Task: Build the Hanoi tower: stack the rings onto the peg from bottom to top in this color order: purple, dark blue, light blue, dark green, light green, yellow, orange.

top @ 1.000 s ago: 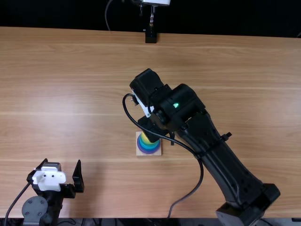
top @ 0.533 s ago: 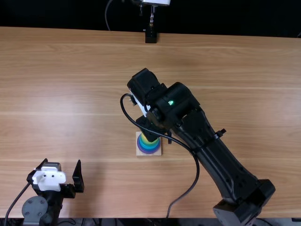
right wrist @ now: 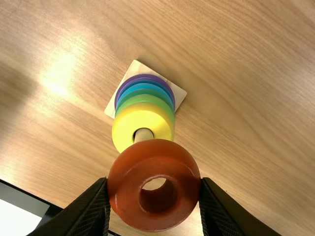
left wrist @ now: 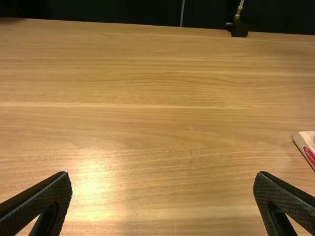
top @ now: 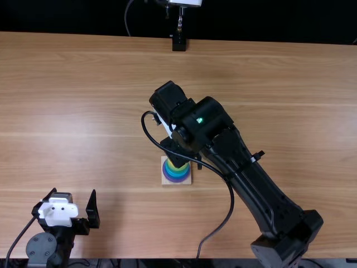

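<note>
Near the peg [right wrist: 143,134] tip, holding orange ring [right wrist: 155,158] in right end effector [right wrist: 153,184], over the stack [top: 177,175], yellow ring [right wrist: 142,114] topmost, mid-worktop [top: 83,117]. With left end effector [top: 73,192] wide, empty. Probably on final step: seating orange. Next, align hole with peg, lower straight, release.

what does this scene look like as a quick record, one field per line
surface: light brown wooden table
base: square wooden block
stack: purple ring lowest, blue and green rings between, yellow ring on top
peg: rises through the yellow ring's hole
right hand: grips the orange ring over the stack
orange ring on peg: cannot tell whether the peg has entered its hole
left hand: open, empty, off to the stack's left
</note>
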You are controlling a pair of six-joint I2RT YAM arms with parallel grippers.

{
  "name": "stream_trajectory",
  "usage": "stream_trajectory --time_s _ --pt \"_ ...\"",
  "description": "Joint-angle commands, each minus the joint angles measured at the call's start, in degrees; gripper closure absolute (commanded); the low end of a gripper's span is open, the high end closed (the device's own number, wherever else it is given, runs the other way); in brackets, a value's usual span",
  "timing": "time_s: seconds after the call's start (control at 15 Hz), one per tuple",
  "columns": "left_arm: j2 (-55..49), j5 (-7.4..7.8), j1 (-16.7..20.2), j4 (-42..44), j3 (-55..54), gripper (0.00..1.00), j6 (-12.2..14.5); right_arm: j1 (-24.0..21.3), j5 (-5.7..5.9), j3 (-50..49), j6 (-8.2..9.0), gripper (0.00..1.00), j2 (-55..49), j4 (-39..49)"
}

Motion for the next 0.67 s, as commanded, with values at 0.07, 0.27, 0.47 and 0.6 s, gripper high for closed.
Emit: stream_trajectory --time_s 0.07,0.27,0.47,0.6 --pt "-0.7 0.90 -0.6 -4.6 -6.5 0.00 0.1 1.2 -0.15 -0.7 0.27 1.00 1.5 -0.2" --pt "-0.7 0.79 -0.6 -4.6 -6.5 0.00 0.1 2.8 -0.15 -0.7 0.27 1.00 2.1 -0.2" --pt "-0.7 0.79 -0.6 -4.5 -6.5 0.00 0.1 2.9 0.17 -0.7 0.17 0.83 2.6 -0.2" --pt "-0.7 0.79 -0.6 -4.5 -6.5 0.00 0.1 2.8 0.38 -1.0 0.17 0.54 2.7 -0.2"
